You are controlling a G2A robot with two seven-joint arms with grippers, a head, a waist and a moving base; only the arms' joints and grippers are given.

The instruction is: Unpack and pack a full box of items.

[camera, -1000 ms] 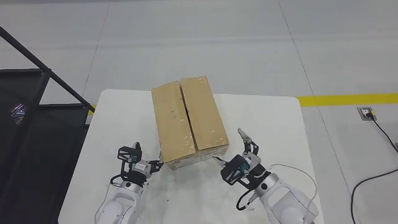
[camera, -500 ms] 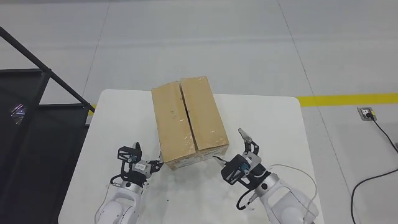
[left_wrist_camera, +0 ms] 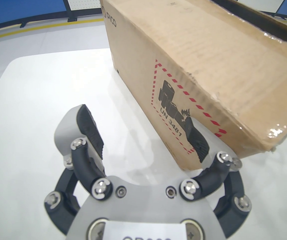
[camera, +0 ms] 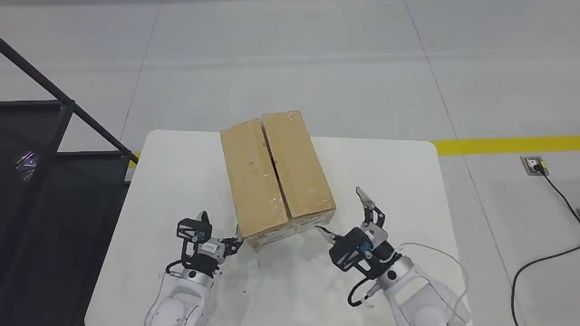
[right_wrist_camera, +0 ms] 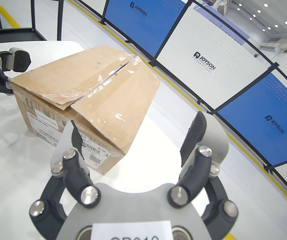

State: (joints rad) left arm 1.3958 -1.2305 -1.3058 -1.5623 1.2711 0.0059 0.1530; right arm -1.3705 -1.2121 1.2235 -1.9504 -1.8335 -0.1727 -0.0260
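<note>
At the far left of the top view a black frame (camera: 41,158) stands on the floor beside the white table (camera: 181,190). The left gripper (camera: 219,234) sits low over the table's near part, its jaws spread wide and holding nothing. In the left wrist view this gripper (left_wrist_camera: 136,118) is just beside the box's long left side, close to the near corner. One dark pad (left_wrist_camera: 196,141) lies in front of the printed red-dashed mark, and whether it touches the cardboard cannot be told. The right wrist view shows the same gripper (right_wrist_camera: 8,63) past that corner.

The cardboard box (camera: 276,172) stands in the middle of the table, its long axis running away from the robot and turned slightly. Its top flaps are down and meet at a centre seam under clear tape (right_wrist_camera: 96,83) – the flap ends near the robot lift a little. The left wall is brown with printed marks.

Right of the box, the right gripper (camera: 344,217) hangs near the near right corner, also wide apart and empty. From its own wrist view the gripper (right_wrist_camera: 135,122) faces the labelled end wall, apart from it.

A yellow line (camera: 507,145) crosses the floor at the right.
</note>
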